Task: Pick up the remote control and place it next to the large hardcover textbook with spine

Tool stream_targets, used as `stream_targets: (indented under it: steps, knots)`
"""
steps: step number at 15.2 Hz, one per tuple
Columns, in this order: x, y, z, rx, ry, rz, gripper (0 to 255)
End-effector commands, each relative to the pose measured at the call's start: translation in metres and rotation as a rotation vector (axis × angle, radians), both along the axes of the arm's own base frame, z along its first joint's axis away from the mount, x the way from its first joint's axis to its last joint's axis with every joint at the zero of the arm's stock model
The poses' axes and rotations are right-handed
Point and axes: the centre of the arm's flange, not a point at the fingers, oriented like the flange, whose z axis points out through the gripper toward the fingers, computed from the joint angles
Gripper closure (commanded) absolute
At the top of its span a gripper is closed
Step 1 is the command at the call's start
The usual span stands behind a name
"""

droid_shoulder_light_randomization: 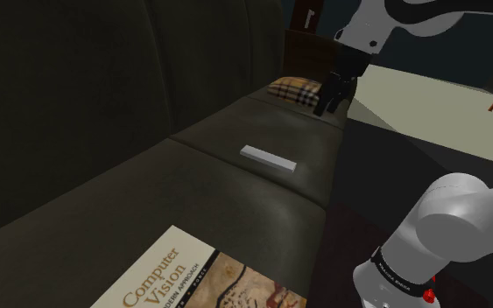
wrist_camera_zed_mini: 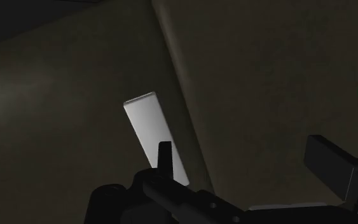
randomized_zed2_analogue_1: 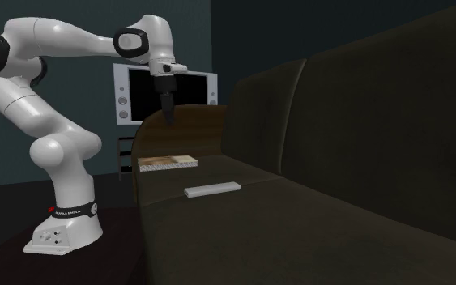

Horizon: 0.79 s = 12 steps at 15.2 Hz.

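Observation:
The remote control (droid_shoulder_light_randomization: 269, 158) is a flat pale grey bar lying on the dark sofa seat (droid_shoulder_light_randomization: 235, 201); it also shows in the second exterior view (randomized_zed2_analogue_1: 212, 190). A large book titled "Computer Vision" (droid_shoulder_light_randomization: 192, 280) lies flat on the seat at the near end, and its pale page edges (randomized_zed2_analogue_1: 168, 162) show beyond the remote. My black gripper (droid_shoulder_light_randomization: 327, 107) hangs open high above the seat near the remote. In the wrist view the remote (wrist_camera_zed_mini: 152, 130) lies beneath the open gripper (wrist_camera_zed_mini: 247, 162), beside one finger (wrist_camera_zed_mini: 165, 156). The fingers hold nothing.
A plaid-patterned flat item (droid_shoulder_light_randomization: 295, 90) lies at the sofa's far end beyond the gripper. The tall sofa back (droid_shoulder_light_randomization: 104, 79) runs along the shoulder view's left. A white-framed screen (randomized_zed2_analogue_1: 165, 93) stands behind the arm. Open floor (droid_shoulder_light_randomization: 428, 105) lies off the seat's front edge.

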Motion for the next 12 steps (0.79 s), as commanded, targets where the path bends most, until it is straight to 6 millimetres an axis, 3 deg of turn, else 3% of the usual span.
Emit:
stream_targets:
  steps: [1,12]
  knots:
    - [0.000,0.000,0.000,0.000,0.000,0.000,0]
    - [0.098,0.003,-0.113,-0.072,0.053,0.063,0]
